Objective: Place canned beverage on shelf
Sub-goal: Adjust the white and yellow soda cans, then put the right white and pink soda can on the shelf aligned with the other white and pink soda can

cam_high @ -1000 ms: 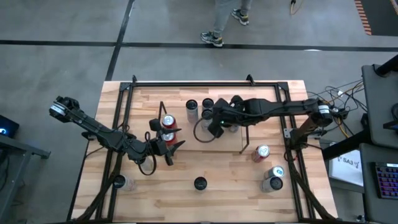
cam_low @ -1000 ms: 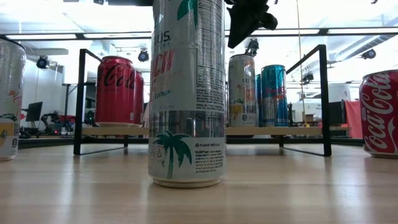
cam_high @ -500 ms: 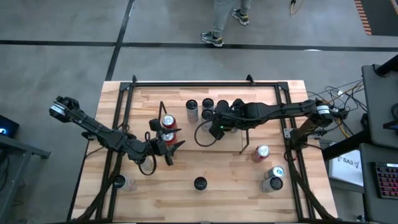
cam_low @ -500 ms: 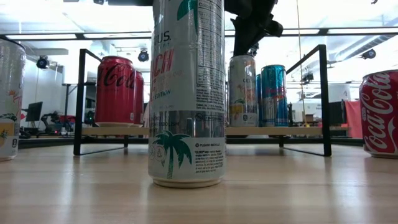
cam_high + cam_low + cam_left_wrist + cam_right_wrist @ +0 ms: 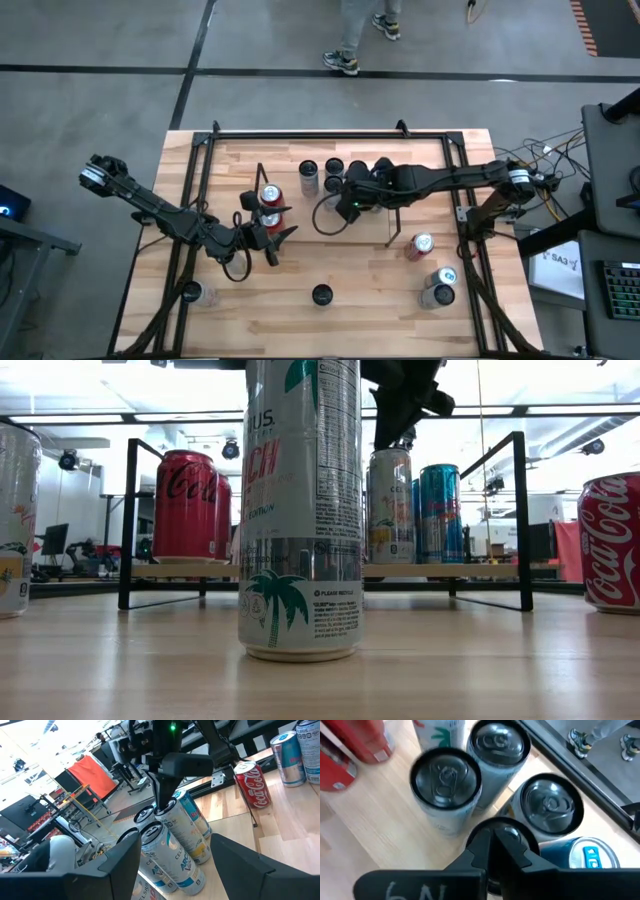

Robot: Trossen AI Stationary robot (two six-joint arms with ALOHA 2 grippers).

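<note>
Right gripper (image 5: 495,837) closed, empty, above shelved cans (image 5: 446,777)
Left gripper (image 5: 272,232) part-open, empty, beside the shelf's (image 5: 392,228) red can (image 5: 270,196)

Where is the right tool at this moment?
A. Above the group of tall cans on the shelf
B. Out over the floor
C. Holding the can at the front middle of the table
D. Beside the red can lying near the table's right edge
A: in the high view the right tool, fingers shut, hangs over the tall cans on the shelf, and its wrist view looks straight down on their tops.
</note>
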